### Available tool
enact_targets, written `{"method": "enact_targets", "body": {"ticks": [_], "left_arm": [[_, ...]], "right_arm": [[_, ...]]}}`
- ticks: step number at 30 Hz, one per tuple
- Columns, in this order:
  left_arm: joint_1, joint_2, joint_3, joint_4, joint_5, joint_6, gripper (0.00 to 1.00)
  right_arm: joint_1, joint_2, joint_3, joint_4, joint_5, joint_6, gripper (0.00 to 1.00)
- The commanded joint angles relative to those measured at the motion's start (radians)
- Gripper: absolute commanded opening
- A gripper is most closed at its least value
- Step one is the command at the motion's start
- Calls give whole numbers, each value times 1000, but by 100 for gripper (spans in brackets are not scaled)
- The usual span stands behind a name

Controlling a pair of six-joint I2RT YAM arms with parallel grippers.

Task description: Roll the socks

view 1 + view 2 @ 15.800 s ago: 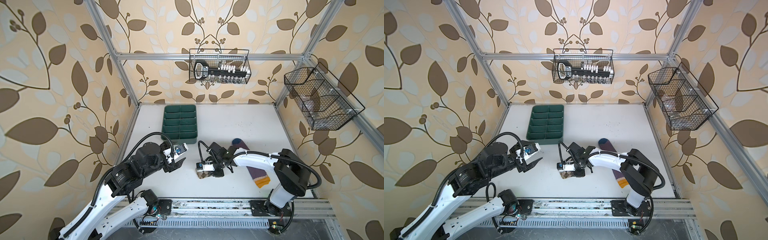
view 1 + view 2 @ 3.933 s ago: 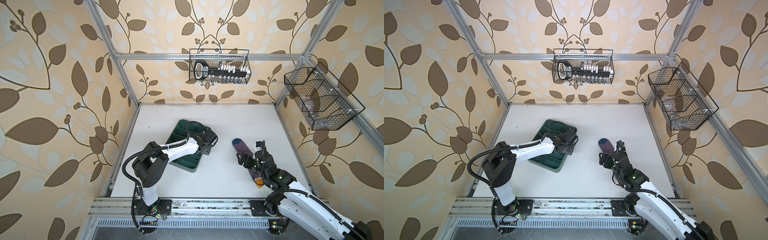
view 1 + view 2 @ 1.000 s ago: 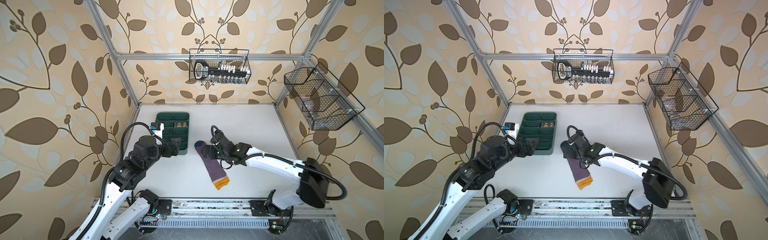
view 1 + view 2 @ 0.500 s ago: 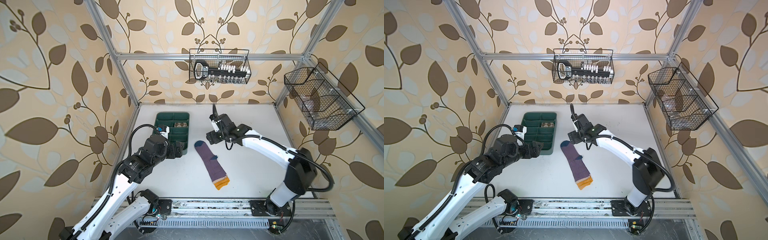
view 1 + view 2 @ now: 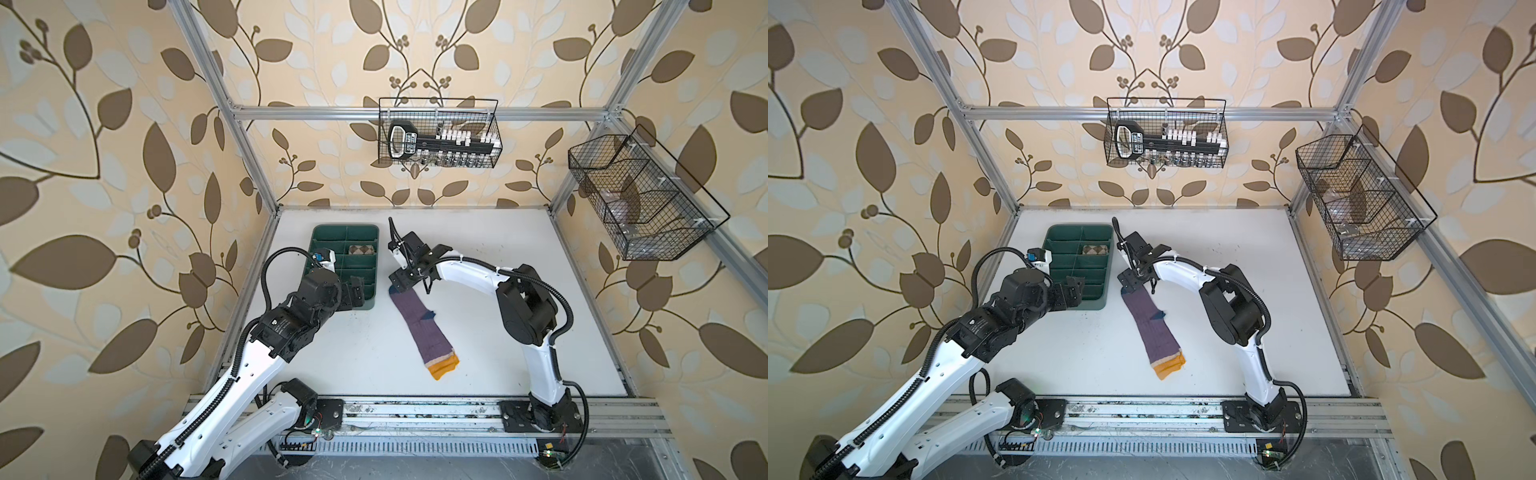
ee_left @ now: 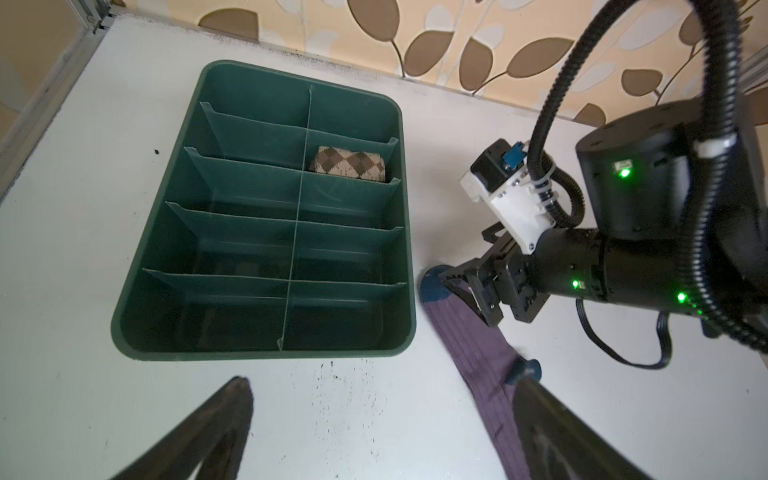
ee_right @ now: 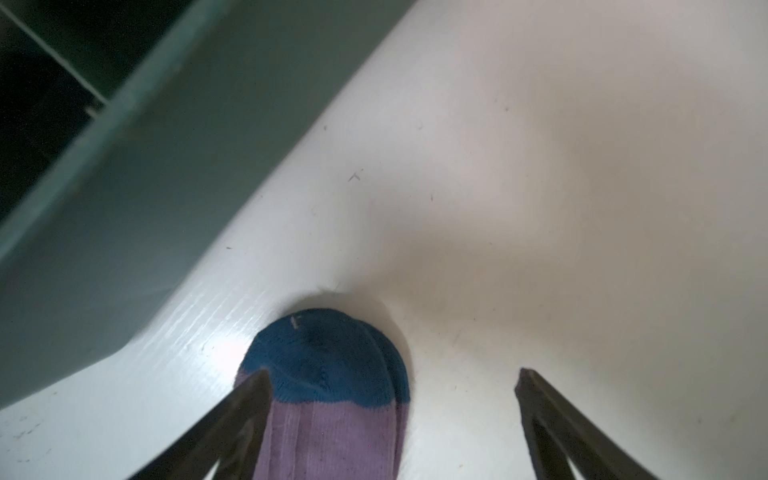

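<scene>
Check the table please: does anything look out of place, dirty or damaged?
Only small things. Dark specks dot the table by the near end of the tray. The purple sock lies flat and slanted, not yet rolled. Nothing looks damaged.

We reach our left arm (image 5: 249,370) forward from its base, elbow raised, with the left gripper (image 5: 354,293) high above the table and its jaws spread wide. Our right arm (image 5: 465,270) folds at the elbow and stretches toward the middle, wrist tipped down, right gripper (image 5: 400,284) pointing downward, fingers (image 7: 249,399) wide apart.
</scene>
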Motion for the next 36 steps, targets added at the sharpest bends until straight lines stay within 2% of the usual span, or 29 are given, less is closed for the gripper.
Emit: {"method": "enact_targets", "body": {"ticks": [1,12,18,21,25,27,36], "left_arm": [[-6,25,2,62,-86,-10,99],[-5,33,12,97,-151,49,99],[-4,6,-18,122,-149,53,99],[-5,13,-19,118,-159,59,99],[-5,29,-20,125,-159,65,99],[-5,40,-22,137,-156,66,99],[-2,79,-12,136,-135,66,99]], "right_arm": [[-5,34,22,-16,40,-29,93],[-116,97,86,-28,54,-9,95],[-165,66,86,-43,47,5,95],[-155,-20,39,-20,-17,-26,95],[-113,-185,-118,72,-148,-87,95],[-90,-229,-173,99,-170,-94,95],[-26,-82,-139,69,-70,-75,96]]}}
